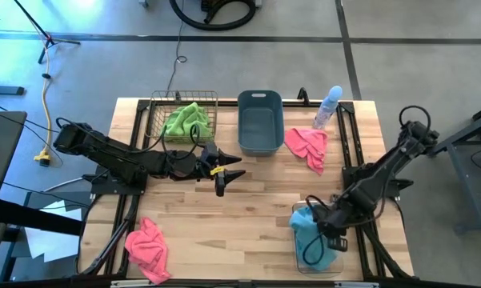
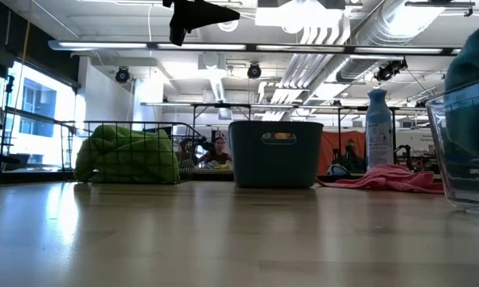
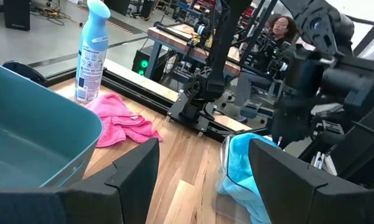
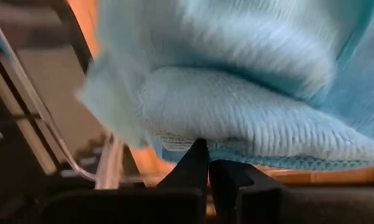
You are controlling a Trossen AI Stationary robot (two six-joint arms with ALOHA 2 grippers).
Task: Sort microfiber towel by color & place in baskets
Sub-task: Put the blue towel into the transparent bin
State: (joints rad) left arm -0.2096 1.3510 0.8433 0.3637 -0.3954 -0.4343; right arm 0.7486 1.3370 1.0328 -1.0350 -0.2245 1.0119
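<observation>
A lime green towel (image 1: 187,120) lies in the copper wire basket (image 1: 156,112) at the far left. Beside it stands the grey-blue tub (image 1: 260,122). One pink towel (image 1: 306,146) lies on the table right of the tub, and another pink towel (image 1: 148,248) lies near the front left corner. A light blue towel (image 1: 310,232) fills the clear bin (image 1: 296,254) at the front right. My right gripper (image 4: 208,163) is shut and points steeply down at that towel. My left gripper (image 3: 202,180) hangs open high over the table's middle with nothing between its fingers. My right gripper's shut fingertips (image 4: 199,155) stand right at a lower fold of the light blue towel (image 4: 249,118), coming from above and slanting down. I cannot tell whether they touch the cloth. Nothing shows between the fingers.
A pale blue spray bottle (image 1: 329,106) stands at the far right beside the pink towel. Black rails (image 1: 346,136) run along both sides of the table. Bare wood lies in the middle and at the near centre.
</observation>
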